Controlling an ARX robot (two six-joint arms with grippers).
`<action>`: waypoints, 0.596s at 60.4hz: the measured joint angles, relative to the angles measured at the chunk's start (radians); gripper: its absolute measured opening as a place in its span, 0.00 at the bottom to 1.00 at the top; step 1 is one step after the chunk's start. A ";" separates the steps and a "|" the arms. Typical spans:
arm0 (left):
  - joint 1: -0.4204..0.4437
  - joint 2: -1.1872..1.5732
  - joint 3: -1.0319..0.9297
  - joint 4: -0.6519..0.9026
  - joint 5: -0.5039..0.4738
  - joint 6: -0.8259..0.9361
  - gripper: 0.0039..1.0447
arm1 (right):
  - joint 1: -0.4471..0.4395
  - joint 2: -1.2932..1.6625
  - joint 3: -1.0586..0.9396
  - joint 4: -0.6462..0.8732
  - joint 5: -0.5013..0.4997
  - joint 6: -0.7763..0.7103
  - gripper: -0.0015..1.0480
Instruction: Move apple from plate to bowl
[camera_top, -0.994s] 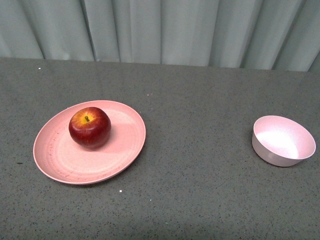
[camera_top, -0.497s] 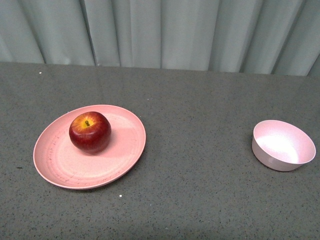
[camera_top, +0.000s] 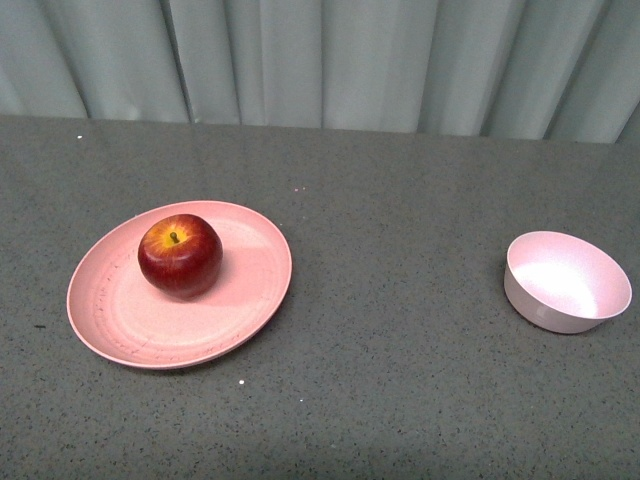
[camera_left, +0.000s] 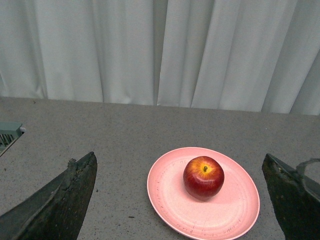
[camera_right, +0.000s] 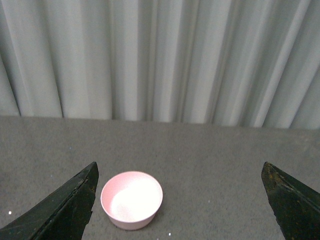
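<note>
The front camera looks down across the speckled grey surface (camera_top: 400, 340) toward pale pleated curtains (camera_top: 320, 60), with the wide salmon-pink plate (camera_top: 120, 320) and its glossy red apple (camera_top: 180, 255) at left of frame and the small pale pink bowl (camera_top: 565, 280) at right. The left wrist camera, low and facing the same curtains, shares the plate and apple. The right wrist camera shares only the bowl.

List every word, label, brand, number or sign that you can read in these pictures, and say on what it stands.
None: no word, number, brand or sign can be read in any view.
The apple, plate, bowl, table and curtain carry no print.
Faint specks on the plate's rim, left wrist view, are too small to tell.
</note>
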 joint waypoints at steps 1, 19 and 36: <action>0.000 0.000 0.000 0.000 0.000 0.000 0.94 | -0.002 0.024 0.001 0.008 -0.001 -0.001 0.91; 0.000 0.000 0.000 0.000 0.000 0.000 0.94 | -0.035 0.940 0.304 0.294 -0.104 -0.055 0.91; 0.000 0.000 0.000 0.000 0.000 0.000 0.94 | 0.007 1.514 0.682 0.116 -0.147 -0.101 0.91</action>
